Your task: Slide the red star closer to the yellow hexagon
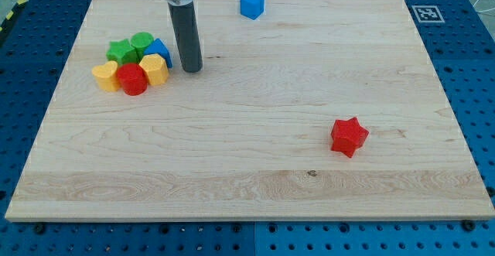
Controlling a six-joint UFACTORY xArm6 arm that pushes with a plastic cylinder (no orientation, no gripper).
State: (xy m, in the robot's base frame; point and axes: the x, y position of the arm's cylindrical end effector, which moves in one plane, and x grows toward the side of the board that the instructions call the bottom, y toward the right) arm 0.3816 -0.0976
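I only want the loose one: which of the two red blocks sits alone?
The red star at the view's lower right stands alone; the other red block is packed into the cluster beside my tip.

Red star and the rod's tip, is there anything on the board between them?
No. In the camera view, only bare wood lies between my tip and the red star. The yellow hexagon sits in the cluster on the tip's other side, toward the view's left.
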